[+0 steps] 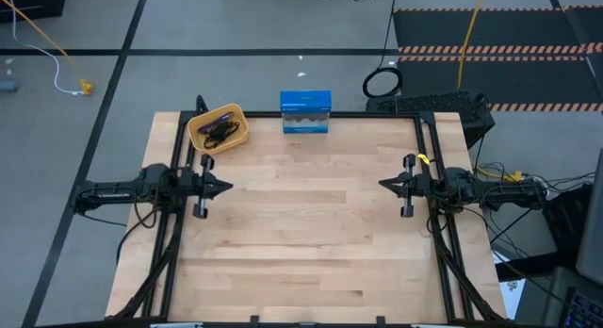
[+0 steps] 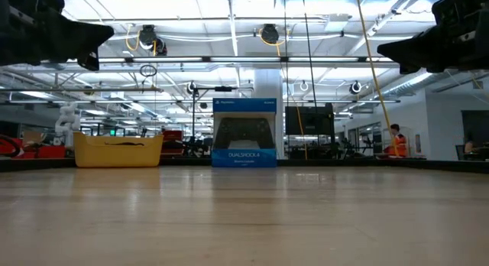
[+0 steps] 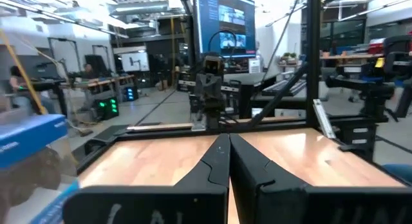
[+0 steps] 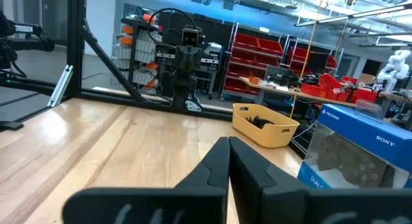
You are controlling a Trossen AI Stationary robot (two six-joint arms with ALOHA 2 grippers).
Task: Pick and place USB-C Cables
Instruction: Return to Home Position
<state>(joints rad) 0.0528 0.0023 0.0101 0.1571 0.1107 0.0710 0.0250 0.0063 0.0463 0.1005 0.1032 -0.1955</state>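
Note:
A yellow basket [image 1: 219,128] stands at the table's far left corner; the small bundled USB-C cables [image 1: 221,128], dark with a purple one among them, lie inside it. The right wrist view shows the basket [image 4: 264,125] with dark cables [image 4: 259,121] in it; in the low view the basket [image 2: 118,150] hides them. My left gripper [image 1: 229,187] hovers shut above the table's left side, level, pointing toward the right; its tips [image 3: 228,141] meet. My right gripper [image 1: 382,184] hovers shut over the right side, pointing left, tips [image 4: 228,141] together.
A blue DualShock box [image 1: 305,112] stands upright at the middle of the far edge, right of the basket. A black frame runs along the table's edges [image 1: 426,158]. A black ring-shaped coil [image 1: 382,82] lies on the floor beyond the table. Bare wood [image 1: 306,224] lies between the arms.

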